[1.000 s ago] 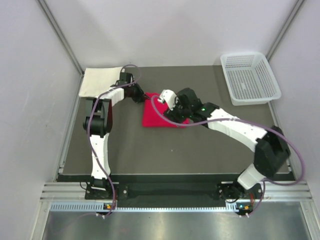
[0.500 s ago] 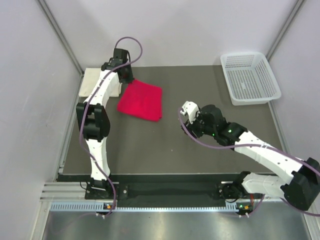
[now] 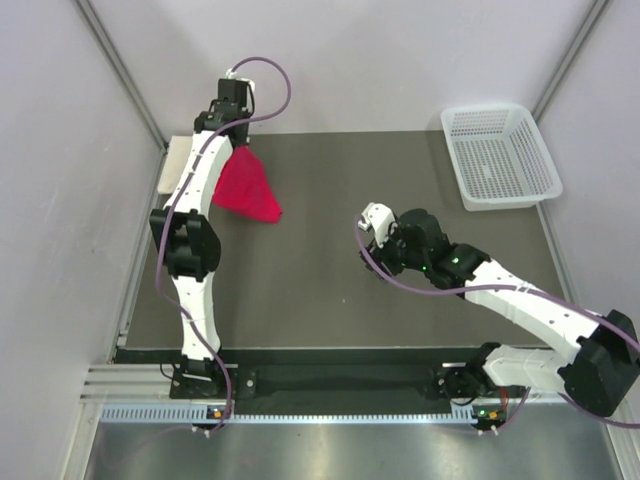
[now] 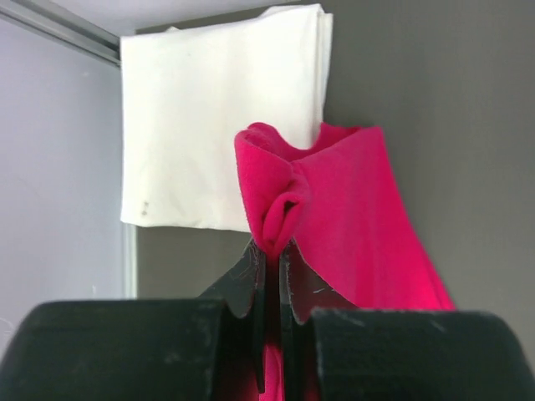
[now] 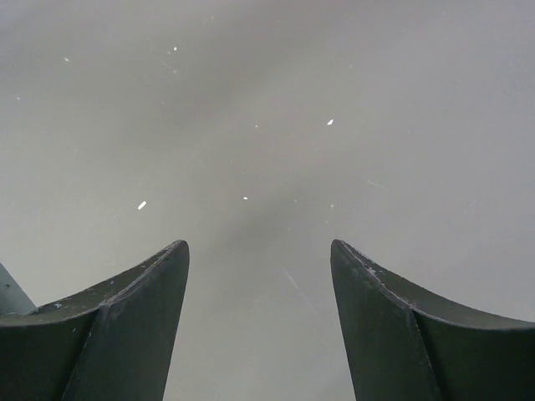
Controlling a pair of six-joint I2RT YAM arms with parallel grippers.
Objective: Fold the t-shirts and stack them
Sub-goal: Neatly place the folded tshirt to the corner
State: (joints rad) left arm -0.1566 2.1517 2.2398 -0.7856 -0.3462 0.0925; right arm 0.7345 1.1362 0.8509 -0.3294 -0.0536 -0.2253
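The red t-shirt (image 3: 246,188), folded, hangs from my left gripper (image 3: 237,143) above the table's far left. In the left wrist view the left gripper (image 4: 272,249) is shut on a bunched edge of the red t-shirt (image 4: 351,209). The cream-white t-shirt (image 4: 221,109) lies folded flat at the far left corner, below and beyond the red one; in the top view it (image 3: 178,160) is mostly hidden by the left arm. My right gripper (image 3: 372,243) is open and empty over the middle of the table; its fingers (image 5: 142,301) frame only bare grey surface.
A white plastic mesh basket (image 3: 500,156) stands at the far right corner. A metal frame post (image 4: 58,25) runs along the table's left edge beside the cream-white shirt. The dark table surface (image 3: 330,290) lies between the arms.
My left gripper has lifted the red t-shirt off the table and carried it left toward the cream-white shirt. My right gripper stayed open and drew back to the table's middle.
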